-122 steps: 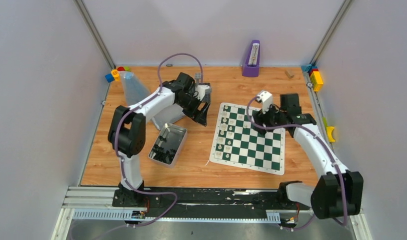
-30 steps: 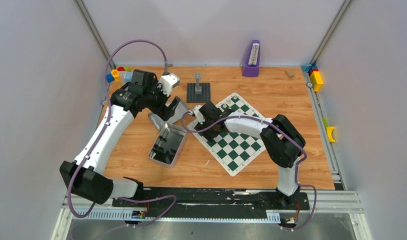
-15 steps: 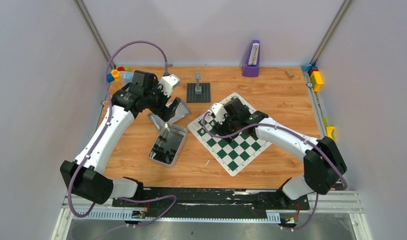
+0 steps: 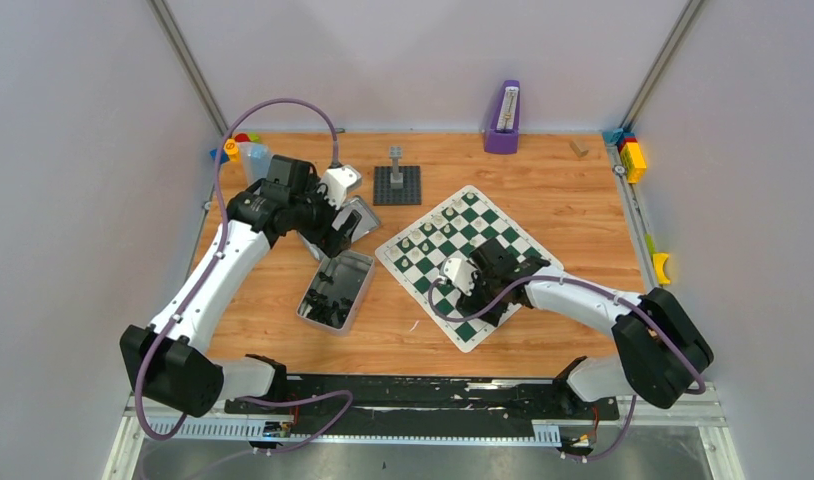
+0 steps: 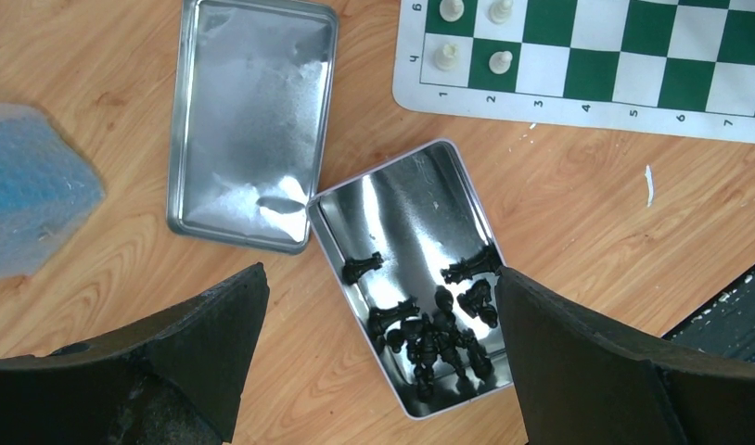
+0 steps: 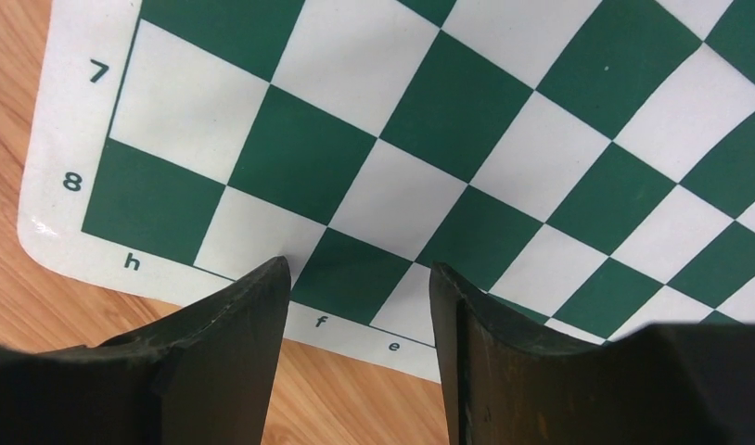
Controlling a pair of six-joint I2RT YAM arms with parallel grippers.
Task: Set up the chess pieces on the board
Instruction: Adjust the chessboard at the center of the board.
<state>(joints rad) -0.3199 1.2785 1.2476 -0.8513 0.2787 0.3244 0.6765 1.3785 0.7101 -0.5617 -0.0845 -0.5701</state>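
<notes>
The board point(image 4: 488, 232), a green and white checked mat, lies turned like a diamond. Cream-white chess pieces point(image 4: 426, 232) stand along its far-left edge; four of them point(image 5: 445, 57) show in the left wrist view. Black chess pieces point(image 5: 439, 334) lie heaped in an open silver tin point(image 5: 406, 199). My left gripper point(image 5: 381, 273) hangs open and empty above the tin's far end, also seen from above point(image 4: 335, 238). My right gripper point(image 6: 360, 269) is open and empty, low over the board's point(image 6: 448, 120) lettered edge near f and e, at the near corner point(image 4: 483, 298).
The tin's lid point(image 5: 249, 120) lies beside the tin. A grey brick tower on a dark baseplate point(image 4: 396, 180) stands behind the board. A purple object point(image 4: 503, 118) is at the back, coloured blocks point(image 4: 633, 155) at the right rail, blue padding point(image 5: 31, 204) at left.
My right gripper has swept from the board's far-left side to its near corner. My left gripper has shifted slightly toward the tin. Earlier still, the board was turned.
</notes>
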